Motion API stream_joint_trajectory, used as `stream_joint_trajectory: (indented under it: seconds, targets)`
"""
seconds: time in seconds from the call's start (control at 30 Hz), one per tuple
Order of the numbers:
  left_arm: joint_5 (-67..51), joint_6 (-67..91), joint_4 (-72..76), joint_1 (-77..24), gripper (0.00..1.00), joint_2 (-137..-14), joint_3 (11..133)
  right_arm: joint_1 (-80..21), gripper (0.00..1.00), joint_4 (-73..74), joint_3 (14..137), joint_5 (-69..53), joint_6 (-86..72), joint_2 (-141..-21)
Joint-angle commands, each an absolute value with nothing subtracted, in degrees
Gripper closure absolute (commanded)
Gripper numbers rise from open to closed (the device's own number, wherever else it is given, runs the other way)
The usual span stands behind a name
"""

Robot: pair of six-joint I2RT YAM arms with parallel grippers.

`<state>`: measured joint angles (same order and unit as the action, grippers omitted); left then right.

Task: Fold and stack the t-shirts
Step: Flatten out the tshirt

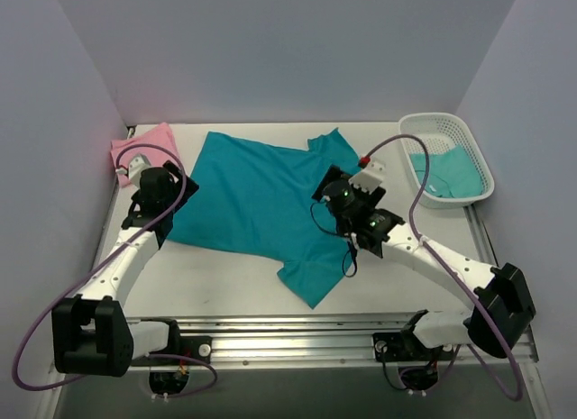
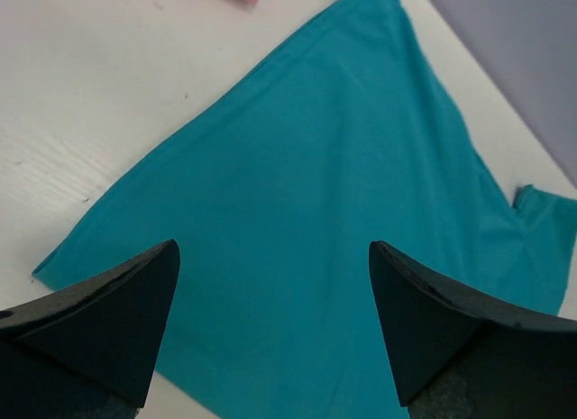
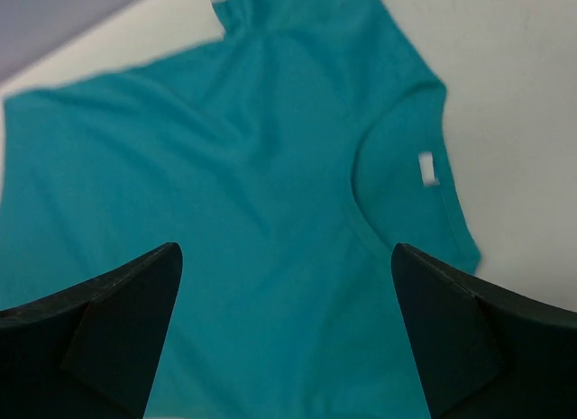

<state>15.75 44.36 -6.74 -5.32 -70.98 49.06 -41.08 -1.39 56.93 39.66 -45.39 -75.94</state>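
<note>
Where right end effector [image 3: 284, 250] hovers, teal t-shirt [image 1: 257, 198] below

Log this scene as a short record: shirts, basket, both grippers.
teal shirt: spread flat on the table, not yet folded
pink shirt: far left corner, looks folded
basket: white, far right corner, teal cloth inside
left gripper: open, above the teal shirt's left part, holding nothing
right gripper: open, above the teal shirt near its collar, holding nothing
</note>
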Motion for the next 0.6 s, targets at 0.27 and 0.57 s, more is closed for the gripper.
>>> stream_joint_trajectory:
  seconds: [0.27,0.57]
  targets:
    - [13.6,46.0,-4.4,-6.1,0.05,-63.8,39.3,-46.2,0.01,9.2,35.9,33.7,-67.0,-63.8]
    - [11.4,45.9,-2.5,-6.2,0.05,-63.0,37.6,-46.8,0.07,5.7,26.4,28.8,-73.8,-58.6]
